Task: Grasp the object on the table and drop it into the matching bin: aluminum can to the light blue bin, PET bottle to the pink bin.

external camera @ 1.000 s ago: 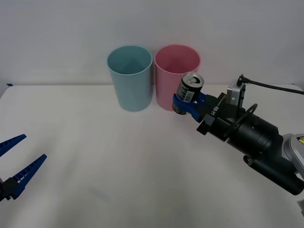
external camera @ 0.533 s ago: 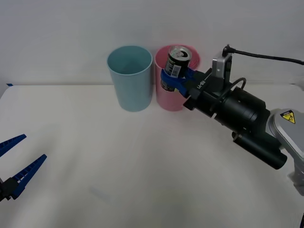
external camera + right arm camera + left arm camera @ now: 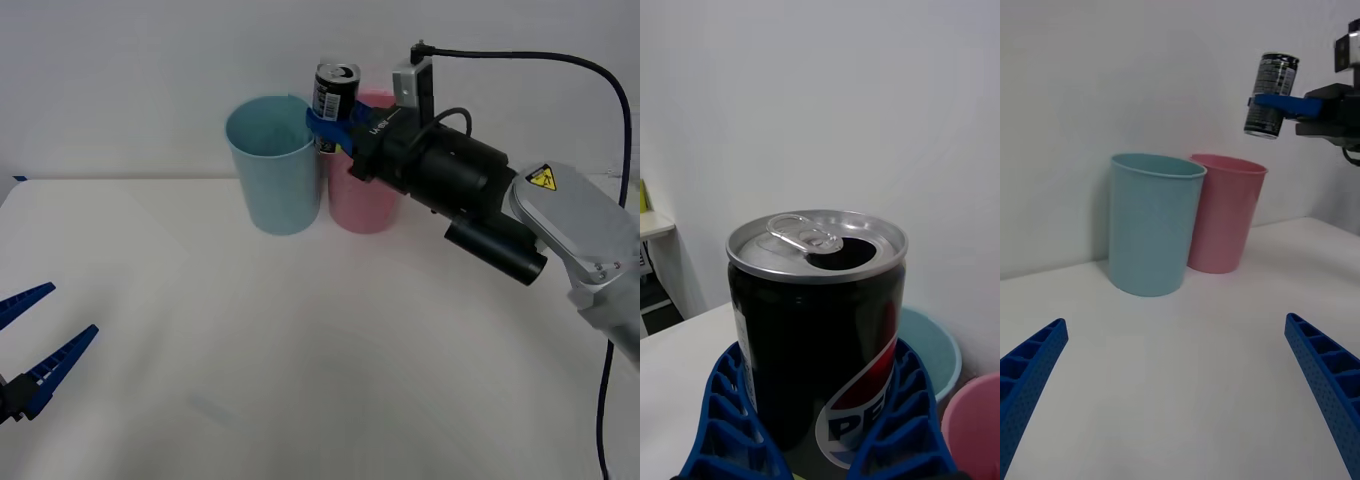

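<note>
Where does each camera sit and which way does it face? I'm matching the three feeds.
Front view: above the arms, looking down at the table; right gripper holds the can, left gripper waits.
Right wrist view: behind the can, its own fingers clamping it.
Left wrist view: low, facing the light blue bin and pink bin.
All share the can.

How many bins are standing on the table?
2: the light blue bin stands at the table's far edge, and the pink bin stands right beside it, toward the robot's right. None looks hidden.
</note>
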{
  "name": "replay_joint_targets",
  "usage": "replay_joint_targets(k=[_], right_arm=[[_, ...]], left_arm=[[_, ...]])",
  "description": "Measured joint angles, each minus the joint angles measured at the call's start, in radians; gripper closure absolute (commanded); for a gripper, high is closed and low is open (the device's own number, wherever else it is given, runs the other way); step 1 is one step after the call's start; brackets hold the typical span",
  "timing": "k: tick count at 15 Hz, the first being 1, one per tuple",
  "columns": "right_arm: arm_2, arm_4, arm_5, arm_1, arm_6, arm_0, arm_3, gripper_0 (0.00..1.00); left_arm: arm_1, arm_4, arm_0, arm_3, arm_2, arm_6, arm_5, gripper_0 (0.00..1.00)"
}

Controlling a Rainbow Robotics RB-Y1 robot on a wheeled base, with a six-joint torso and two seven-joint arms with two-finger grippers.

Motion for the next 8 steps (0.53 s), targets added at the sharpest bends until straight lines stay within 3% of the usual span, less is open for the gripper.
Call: replay_joint_targets(k=[8], right_arm=[[0.175, -0.065, 0.144, 0.145, 0.008, -0.318, 0.392, 1.00]], left_arm=[[0.000, 0.000, 0.000, 0.000, 0.000, 0.000, 0.000, 0.00]])
